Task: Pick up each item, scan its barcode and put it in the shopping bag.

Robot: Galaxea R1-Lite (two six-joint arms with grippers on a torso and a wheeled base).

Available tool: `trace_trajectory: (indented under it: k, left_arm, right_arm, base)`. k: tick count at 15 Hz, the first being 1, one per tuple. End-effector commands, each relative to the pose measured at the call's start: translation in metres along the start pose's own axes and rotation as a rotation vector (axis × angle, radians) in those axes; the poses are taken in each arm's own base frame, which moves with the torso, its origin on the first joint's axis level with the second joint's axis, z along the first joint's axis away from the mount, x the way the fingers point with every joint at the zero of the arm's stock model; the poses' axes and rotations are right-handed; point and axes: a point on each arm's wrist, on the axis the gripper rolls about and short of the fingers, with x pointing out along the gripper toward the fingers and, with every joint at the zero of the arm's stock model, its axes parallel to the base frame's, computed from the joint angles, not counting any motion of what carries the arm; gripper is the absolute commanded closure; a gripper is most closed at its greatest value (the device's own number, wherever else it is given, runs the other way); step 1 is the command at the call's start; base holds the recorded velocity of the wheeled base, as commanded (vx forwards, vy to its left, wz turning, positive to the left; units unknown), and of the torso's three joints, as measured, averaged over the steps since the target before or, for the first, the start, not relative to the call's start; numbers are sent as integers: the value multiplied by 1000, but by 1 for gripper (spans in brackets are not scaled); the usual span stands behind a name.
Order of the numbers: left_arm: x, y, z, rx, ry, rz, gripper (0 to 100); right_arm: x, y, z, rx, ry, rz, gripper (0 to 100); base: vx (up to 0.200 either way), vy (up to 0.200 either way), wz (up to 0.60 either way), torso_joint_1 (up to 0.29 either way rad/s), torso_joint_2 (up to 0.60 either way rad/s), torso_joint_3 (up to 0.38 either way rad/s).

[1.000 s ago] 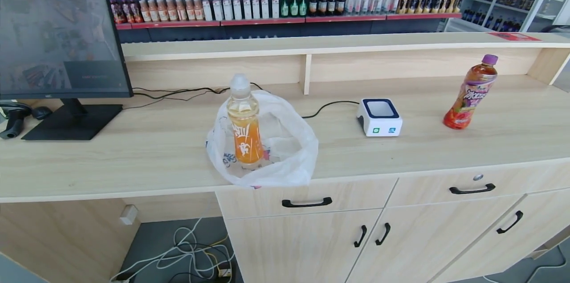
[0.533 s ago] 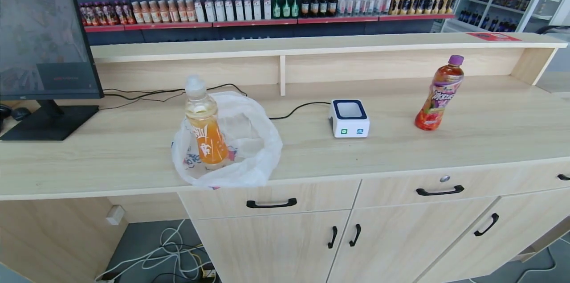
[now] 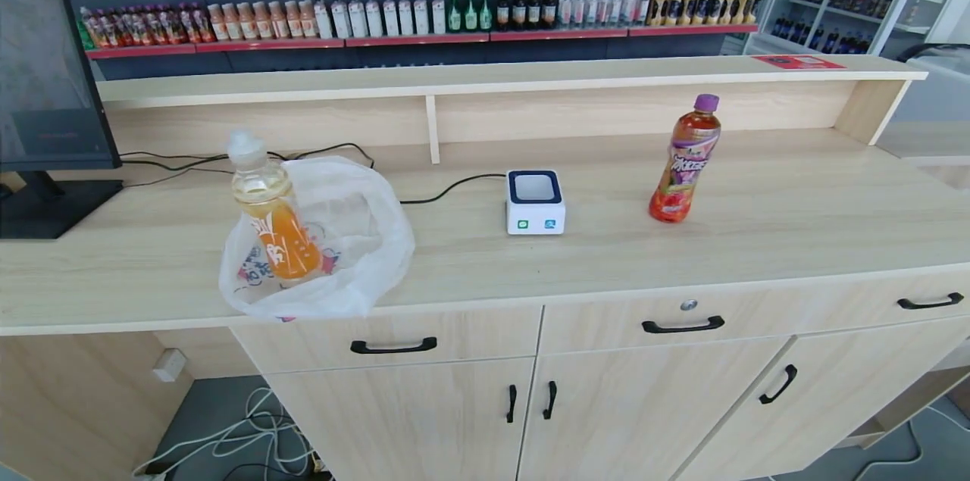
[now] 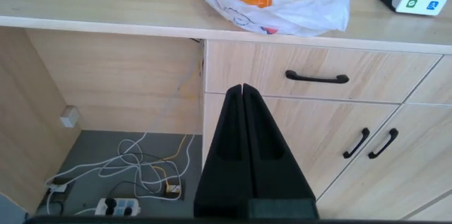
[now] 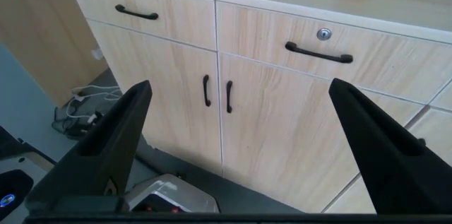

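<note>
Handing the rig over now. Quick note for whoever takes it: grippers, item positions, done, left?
Left gripper: shut, empty, in front of the cabinet, above counter-top height.
Right gripper: open, empty, also above counter-top height, facing the cabinet doors.
Orange bottle stands upright in the shopping bag on the counter, left of the scanner.
Purple-capped bottle stands upright on the counter, right of the scanner.
Done: one bottle bagged.
Left: pick up the purple-capped bottle, scan it, bag it.
</note>
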Motion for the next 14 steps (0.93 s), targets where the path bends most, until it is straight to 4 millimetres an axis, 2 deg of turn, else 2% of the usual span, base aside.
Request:
trace_trajectory:
  k: [1,5,8,12,14]
  left_arm:
    - [0,0,0,0,1,0,100]
    - [0,0,0,0,0,0,100]
    - [0,0,0,0,0,0,100]
    - [0,0,0,-2,0,0,100]
    - [0,0,0,-3,0,0,100]
  right_arm:
    - [0,0,0,-3,2,7,0]
    - [0,0,0,-3,1,2,0]
    - [0,0,0,2,2,5,0]
    - [0,0,0,17,2,7,0]
    - [0,0,0,19,1,7,0]
  base:
    - [0,-200,0,2,-2,2]
    - [0,-200,0,2,1,1]
    - [0,-200,600,1,1,2]
    - [0,-200,0,1,4,-1]
    - [200,-200,0,2,-2,5]
